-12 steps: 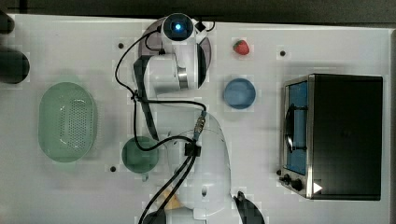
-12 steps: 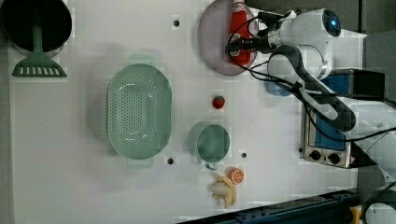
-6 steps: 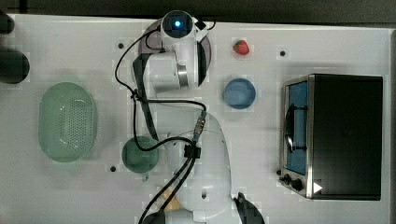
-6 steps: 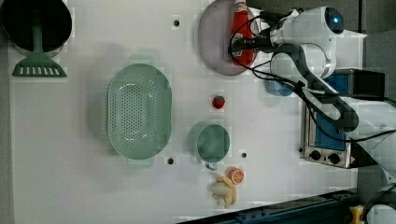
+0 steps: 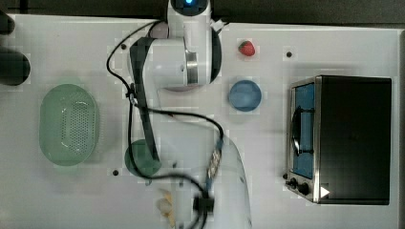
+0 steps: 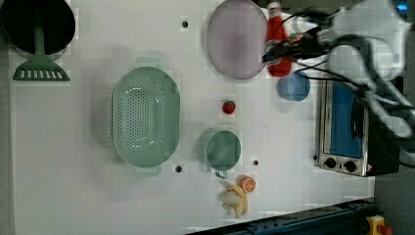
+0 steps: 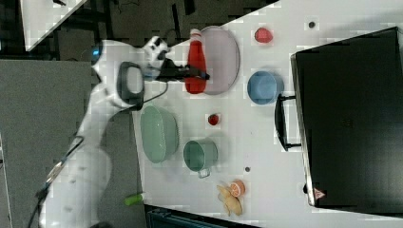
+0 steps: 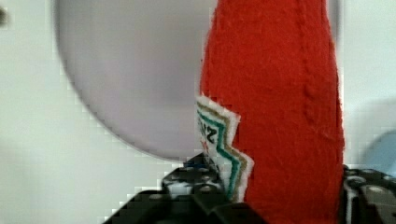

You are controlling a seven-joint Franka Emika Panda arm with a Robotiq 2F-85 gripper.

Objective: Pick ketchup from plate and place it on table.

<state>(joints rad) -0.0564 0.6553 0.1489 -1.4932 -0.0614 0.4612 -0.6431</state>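
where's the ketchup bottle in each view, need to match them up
Top view: not visible; the arm covers that area.
Left view: ketchup bottle near the top, just right of the plate, above the blue bowl.
Right view: upper middle, over the plate's left edge, held by the gripper.
Wrist view: large red shape at right, between the fingers.
Shared landmark: the blue bowl.

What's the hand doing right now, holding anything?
Hand: closed on the ketchup bottle, fingers on either side of its red body, with the plate behind it.
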